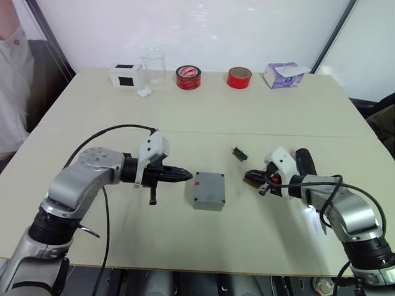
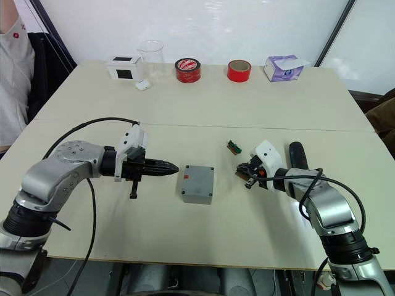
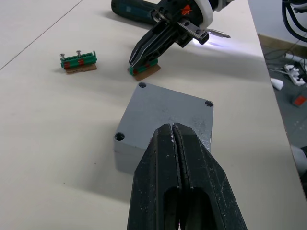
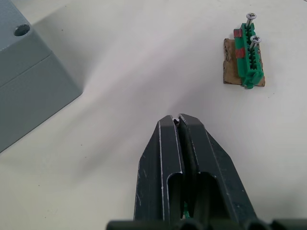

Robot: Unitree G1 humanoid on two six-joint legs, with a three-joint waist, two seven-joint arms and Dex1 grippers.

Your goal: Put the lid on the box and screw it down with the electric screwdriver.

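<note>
The grey box [image 1: 208, 198] stands mid-table with the flat grey lid [image 3: 168, 108] resting on top, its corner holes showing empty. My left gripper [image 1: 188, 176] is shut and empty, its tip just short of the box's left side. To the right of the box, my right gripper [image 1: 247, 177] is shut with its tip over a small green screw holder [image 3: 146, 71]. I cannot tell whether it pinches a screw. The black electric screwdriver [image 1: 305, 162] lies on the table behind the right wrist, and its bit [image 3: 218, 32] is lit.
A second green holder [image 1: 239, 152] with two screws lies behind the right gripper. Along the far edge stand a white box with a black square [image 1: 125, 75], a glass beaker [image 1: 153, 68], two red tape rolls [image 1: 188, 78] [image 1: 239, 78] and a purple packet [image 1: 284, 75]. A person [image 1: 12, 74] sits at the left.
</note>
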